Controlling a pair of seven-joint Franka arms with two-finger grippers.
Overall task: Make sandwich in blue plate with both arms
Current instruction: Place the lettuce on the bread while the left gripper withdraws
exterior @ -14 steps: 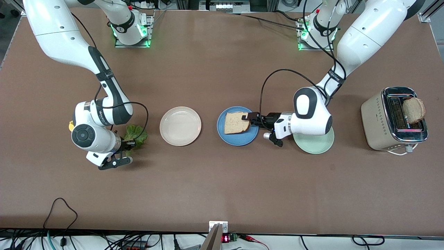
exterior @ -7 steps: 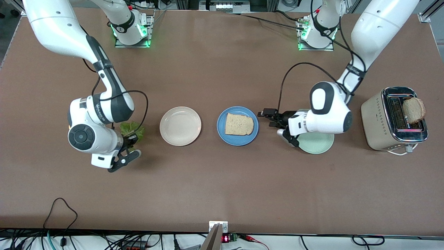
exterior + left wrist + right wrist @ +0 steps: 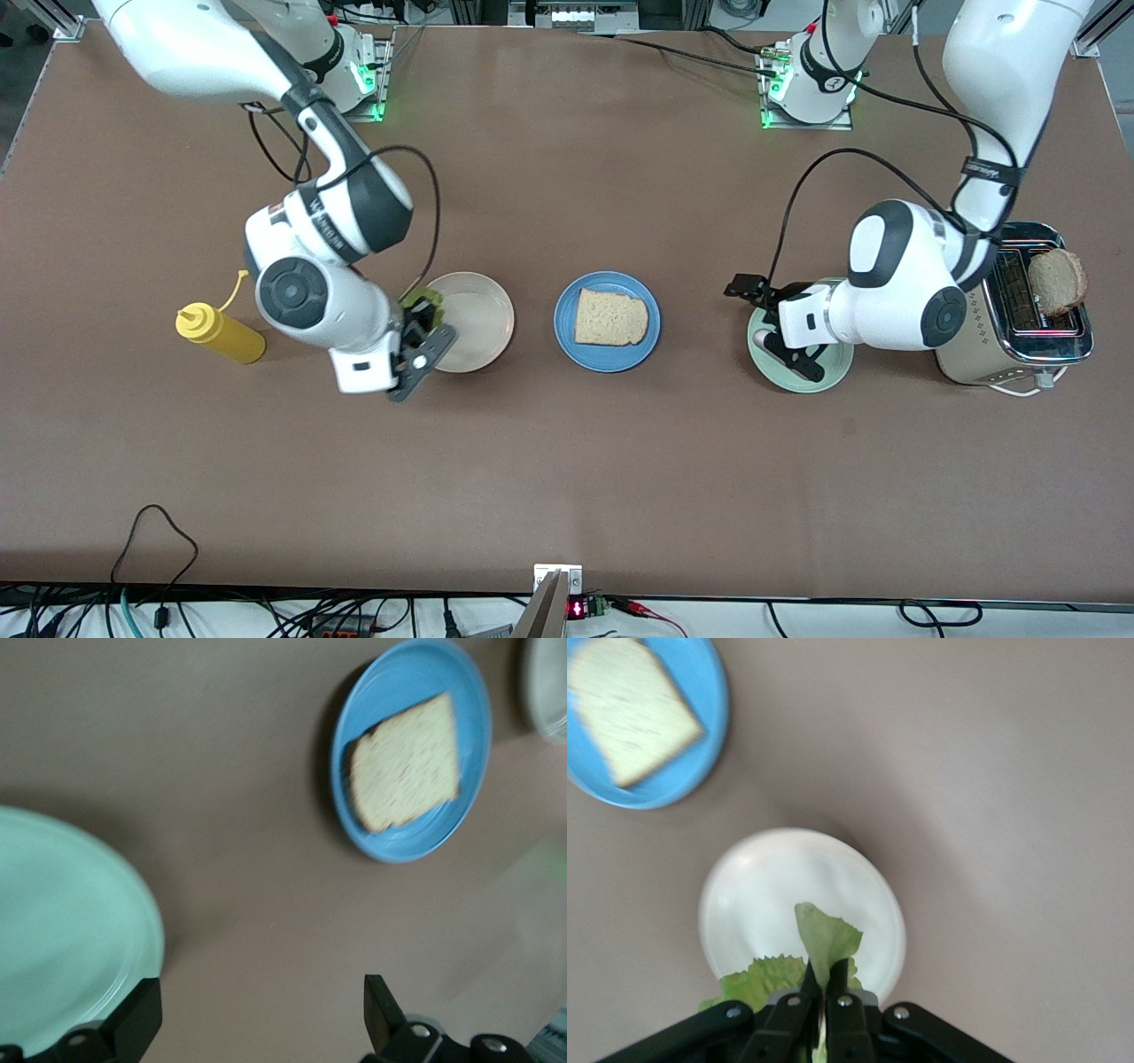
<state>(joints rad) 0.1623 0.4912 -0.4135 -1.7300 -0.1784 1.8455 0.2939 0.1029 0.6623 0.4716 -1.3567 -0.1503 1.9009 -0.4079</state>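
A bread slice lies on the blue plate in the middle of the table; the right wrist view shows the slice and plate too. My right gripper is shut on a crinkled green lettuce leaf and holds it over the edge of the beige-white plate. My left gripper is open and empty over the edge of the mint-green plate. In the left wrist view it has the blue plate and slice ahead. A second bread slice stands in the toaster.
A yellow squeeze bottle lies at the right arm's end of the table, beside the right arm's wrist. The toaster stands at the left arm's end, next to the mint-green plate. Cables run along the table edge nearest the front camera.
My left gripper let go of the bread slice on the blue plate and drew back over the mint-green plate. My right gripper carried the lettuce from beside the yellow bottle to over the beige-white plate.
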